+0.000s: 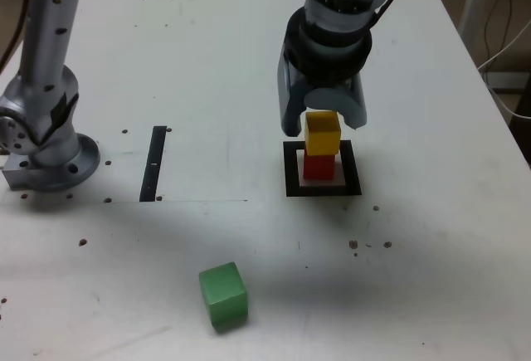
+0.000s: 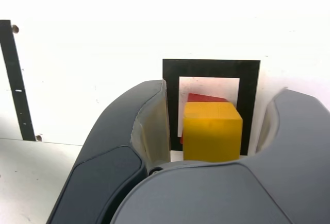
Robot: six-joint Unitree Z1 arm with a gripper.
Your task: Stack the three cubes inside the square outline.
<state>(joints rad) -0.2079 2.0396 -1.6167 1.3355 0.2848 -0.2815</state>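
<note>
The yellow cube [image 1: 322, 133] [image 2: 212, 131] sits on the red cube [image 1: 319, 166] [image 2: 206, 98], and both stand inside the square outline [image 1: 290, 172] [image 2: 211, 67]. My gripper [image 1: 322, 122] [image 2: 219, 94] hangs straight above the pair, open, with one finger on each side of the yellow cube. In the wrist view a gap shows between each finger and the cube. The green cube [image 1: 223, 296] lies alone near the table's front edge, toward the exterior view's left of the stack.
A thin black strip [image 1: 154, 163] [image 2: 14, 80] lies on the white table to the exterior view's left of the outline. The arm's base [image 1: 46, 141] stands at the far left of that view. Cables hang past the table's right edge.
</note>
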